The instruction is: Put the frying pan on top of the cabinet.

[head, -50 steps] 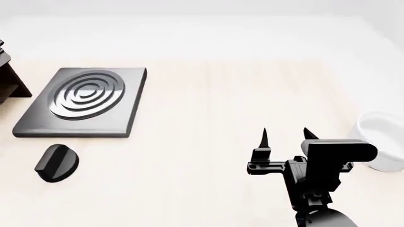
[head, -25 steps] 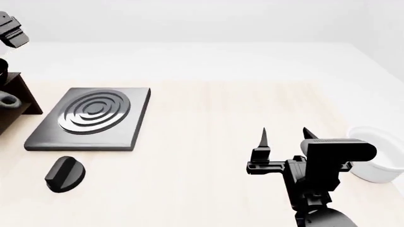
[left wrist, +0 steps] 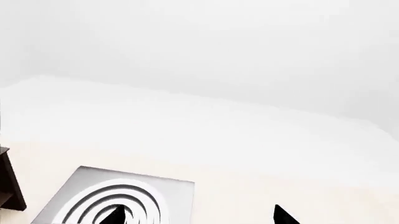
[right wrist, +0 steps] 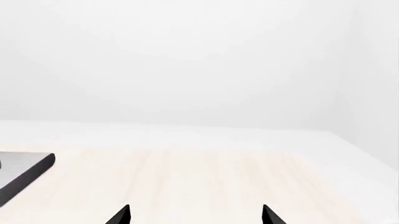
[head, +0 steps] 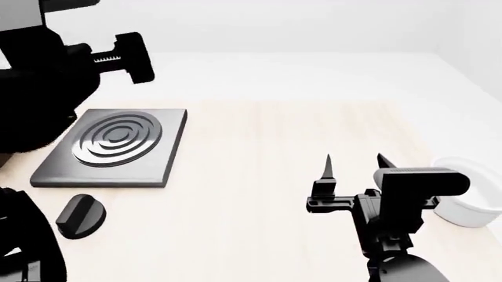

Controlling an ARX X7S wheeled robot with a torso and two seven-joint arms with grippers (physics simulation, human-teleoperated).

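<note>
Beside hob (head: pixel 110 147): knob (head: pixel 81 215); bowl (head: pixel 467 198) far right.

Hob (head: pixel 114 147) was dark grey with raised concentric rings, paler grey in the left wrist view (left wrist: pixel 118 198). Knob (head: pixel 80 215) near it was black. Tabletop (head: pixel 259 176) was pale cream wood with faint grain streaks. Bowl (head: pixel 471 194) at right was white. Both arms were black, right gripper (head: pixel 353 167) included. Cabinet (left wrist: pixel 9 184) edge was dark brown.
</note>
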